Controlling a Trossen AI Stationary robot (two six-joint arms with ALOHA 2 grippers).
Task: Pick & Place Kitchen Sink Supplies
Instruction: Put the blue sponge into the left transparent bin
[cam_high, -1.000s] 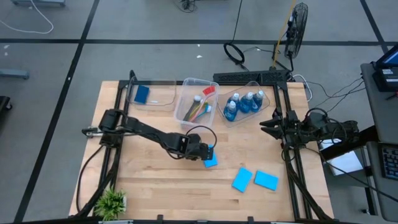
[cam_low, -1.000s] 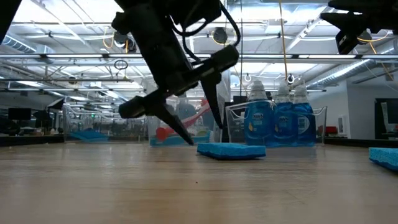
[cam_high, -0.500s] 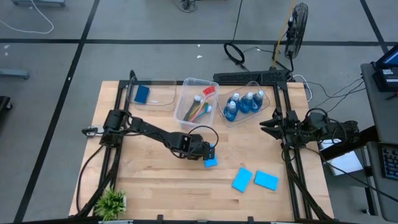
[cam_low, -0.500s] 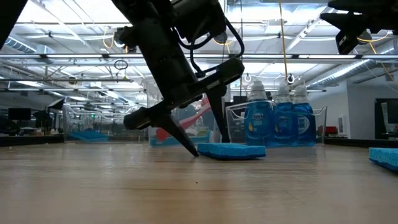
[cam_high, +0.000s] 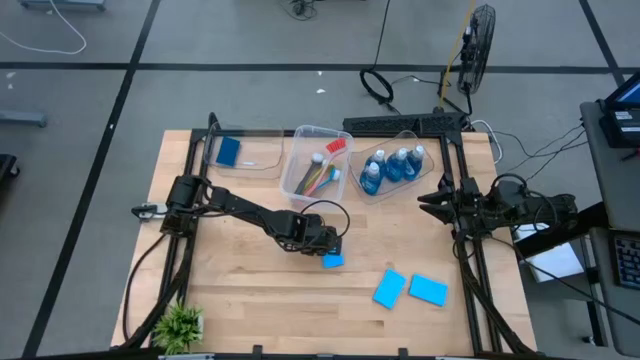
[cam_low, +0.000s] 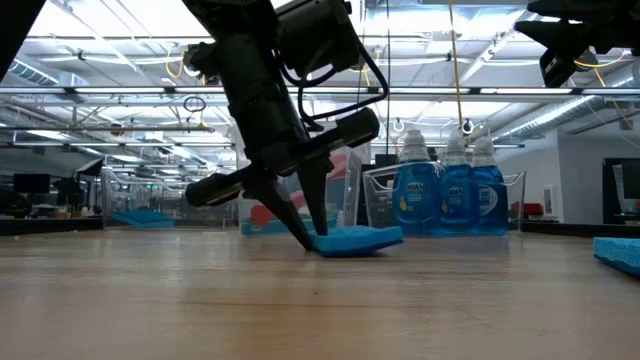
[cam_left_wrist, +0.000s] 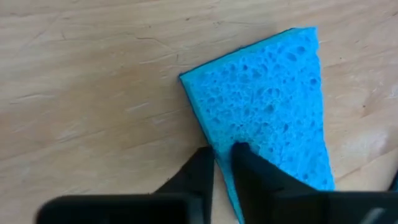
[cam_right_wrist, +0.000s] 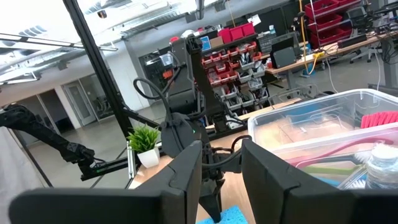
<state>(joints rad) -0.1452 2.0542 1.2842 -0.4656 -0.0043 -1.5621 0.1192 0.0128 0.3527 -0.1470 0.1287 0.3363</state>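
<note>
A flat blue sponge (cam_high: 333, 261) lies on the wooden table near its middle, and my left gripper (cam_high: 335, 248) stands over it, shut on one edge. In the low view the sponge (cam_low: 362, 240) sits tilted beside the fingers. Two more blue sponges (cam_high: 389, 288) (cam_high: 428, 290) lie flat toward the near right. My right gripper (cam_high: 424, 201) hangs open above the right edge of the table, holding nothing. My left gripper pinches one side edge of the sponge (cam_left_wrist: 219, 144) between its two fingers, one finger (cam_left_wrist: 252, 171) on the sponge's top face and the other beside it on the table side. The fingers come steeply from above. The sponge is tilted, its underside (cam_low: 345, 251) on the table.
At the back stand three clear bins: one holding a sponge (cam_high: 228, 151), one with brushes (cam_high: 318, 165), one with blue bottles (cam_high: 392, 168). A small green plant (cam_high: 180, 325) stands at the near left corner. Bare wood lies between the bins and the sponges.
My left gripper has sunk onto the sponge and shut on its edge. The sponge, which lay flat, has slid a little toward the near left and now sits tilted.
</note>
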